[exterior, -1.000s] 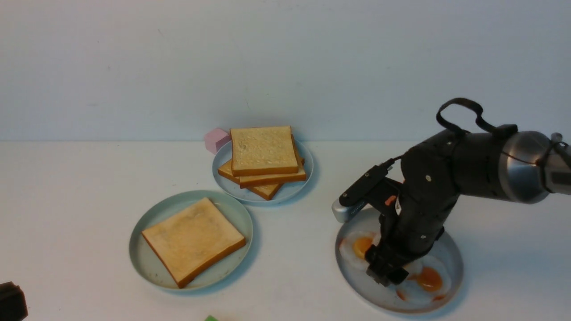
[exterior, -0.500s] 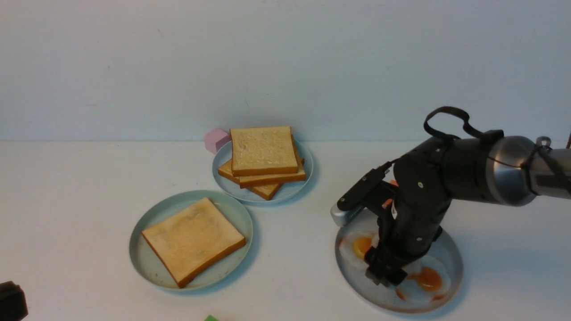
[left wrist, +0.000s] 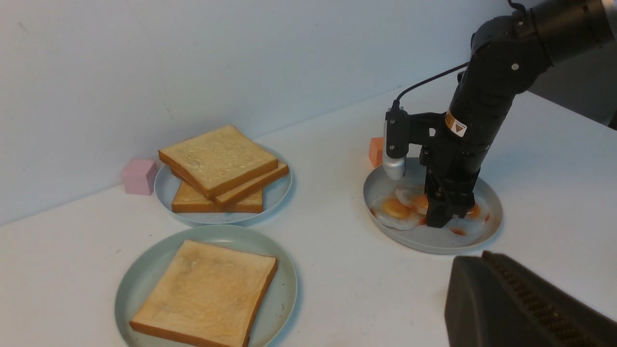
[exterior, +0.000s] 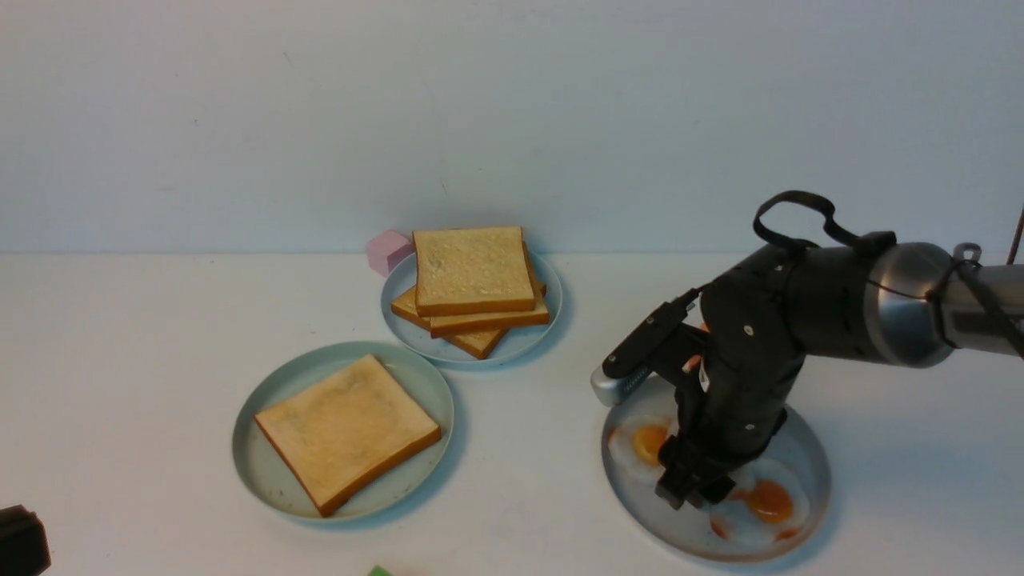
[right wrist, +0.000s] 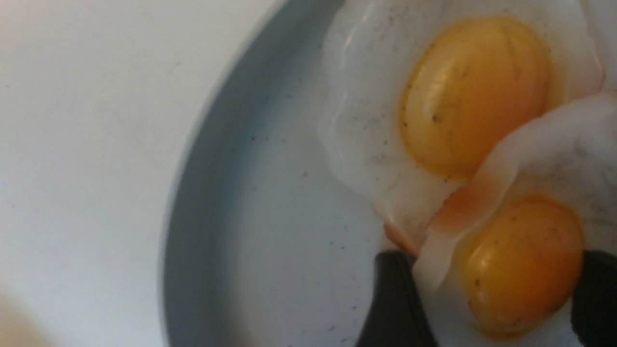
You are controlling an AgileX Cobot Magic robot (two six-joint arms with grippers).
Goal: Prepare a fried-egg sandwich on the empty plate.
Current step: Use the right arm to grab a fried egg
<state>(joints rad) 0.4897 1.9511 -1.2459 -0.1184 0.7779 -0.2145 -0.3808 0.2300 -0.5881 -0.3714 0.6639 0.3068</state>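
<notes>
- Front view: the right gripper (exterior: 688, 490) is seen lowered into the grey speckled plate (exterior: 680, 534) at the right of the white table (exterior: 120, 360), with its arm reaching in from the right.
- On the right wrist view, its two dark fingers (right wrist: 395, 303) are held apart, one on each side of the yolk of a fried egg (right wrist: 523, 267). Whether the pads touch the white cannot be judged.
- The white of that egg is seen overlapping the edge of a second fried egg (right wrist: 475, 91), which lies just beside it on the same plate.
- The mint-green plate (exterior: 264, 480) is placed left of centre on the near side, well apart from the egg plate. A single toast slice (exterior: 348, 432) is laid flat on it, turned at an angle, with its upper face uncovered.
- Just behind it, a smaller bluish-grey plate (exterior: 524, 340) is loaded with a stack of toast slices (exterior: 472, 272), fanned unevenly.
- A pink cube (exterior: 388, 250) is set against the far left edge of that smaller plate, near the wall.
- An orange cube (left wrist: 376, 151) is shown on the left wrist view, just beyond the grey plate.
- The left gripper (exterior: 20, 540) is seen only as a black corner at the near left, well away from every plate. One ridged dark finger (left wrist: 520, 308) is shown on its own wrist view, and the gripper is fully shut.
</notes>
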